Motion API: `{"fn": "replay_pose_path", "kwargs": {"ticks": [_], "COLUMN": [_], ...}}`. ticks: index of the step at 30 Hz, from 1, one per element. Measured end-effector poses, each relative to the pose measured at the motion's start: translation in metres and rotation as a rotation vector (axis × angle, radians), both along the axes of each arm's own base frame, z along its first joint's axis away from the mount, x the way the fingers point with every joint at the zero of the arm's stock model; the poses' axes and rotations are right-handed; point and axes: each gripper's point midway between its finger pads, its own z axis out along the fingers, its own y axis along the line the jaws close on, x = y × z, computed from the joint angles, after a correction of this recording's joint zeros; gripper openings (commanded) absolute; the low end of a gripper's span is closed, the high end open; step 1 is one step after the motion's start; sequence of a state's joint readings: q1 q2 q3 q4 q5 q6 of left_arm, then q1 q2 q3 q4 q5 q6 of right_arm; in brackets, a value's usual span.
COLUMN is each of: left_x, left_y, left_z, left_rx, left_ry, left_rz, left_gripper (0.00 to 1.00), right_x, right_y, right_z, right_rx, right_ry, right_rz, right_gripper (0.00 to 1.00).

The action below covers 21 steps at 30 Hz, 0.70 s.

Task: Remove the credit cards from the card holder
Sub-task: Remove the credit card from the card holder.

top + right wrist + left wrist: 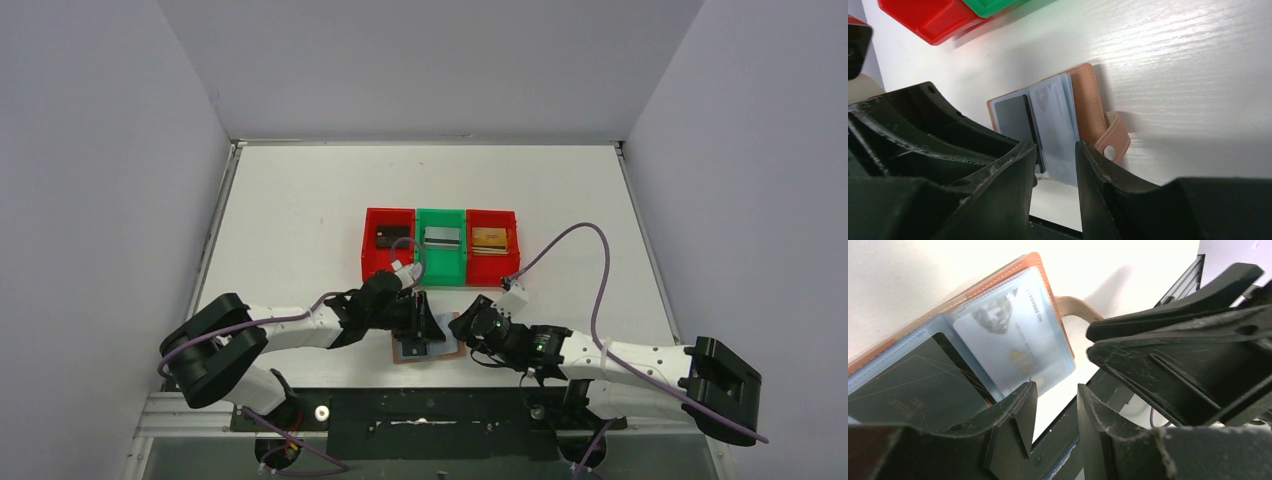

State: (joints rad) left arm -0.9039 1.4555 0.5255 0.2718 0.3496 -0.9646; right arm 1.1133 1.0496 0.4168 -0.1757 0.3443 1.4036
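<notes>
The tan card holder (413,351) lies open on the table near its front edge, snap tab (1114,140) to the right. Its clear sleeves hold a black credit card (913,390) and a pale blue one (1015,337). My left gripper (1055,392) is open just above the holder. One fingertip (1025,390) sits at the blue card's sleeve edge, and only table shows in the gap. My right gripper (1055,150) is open too, its tips at the near edge of the sleeves (1058,125) with nothing clamped. The two grippers (430,325) (463,328) nearly meet over the holder.
Behind the holder stand three joined bins: a red bin (372,255) with a black card, a green bin (441,268) with a silver card, and a red bin (512,226) with a gold card. The table's front edge and black rail (420,405) are just in front of the grippers.
</notes>
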Motion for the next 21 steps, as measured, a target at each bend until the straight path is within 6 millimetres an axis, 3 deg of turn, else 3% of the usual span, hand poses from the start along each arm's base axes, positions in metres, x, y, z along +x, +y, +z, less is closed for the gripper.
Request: {"fn": "replay_pose_path", "kwargs": {"ticks": [8,17,21], "left_x": [0.003,0.018,0.018], "left_y": [0.011,0.036,0.053], "left_z": [-0.008,0.020,0.013], "left_rx": [0.069,0.099,0.139], "left_ry": [-0.007,-0.106,-0.105], "left_rz": [0.044,0.171,0.209], "left_gripper": [0.34,0.35,0.35], "right_x": [0.002,0.000,-0.001], "right_y": [0.005,0.014,0.019], "right_z": [0.012,-0.001,-0.005], "right_rx": [0.035,-0.027,-0.048], "right_ry": [-0.035,-0.008,0.007], "right_rz": [0.009,0.053,0.067], "right_gripper": [0.36,0.37,0.37]}}
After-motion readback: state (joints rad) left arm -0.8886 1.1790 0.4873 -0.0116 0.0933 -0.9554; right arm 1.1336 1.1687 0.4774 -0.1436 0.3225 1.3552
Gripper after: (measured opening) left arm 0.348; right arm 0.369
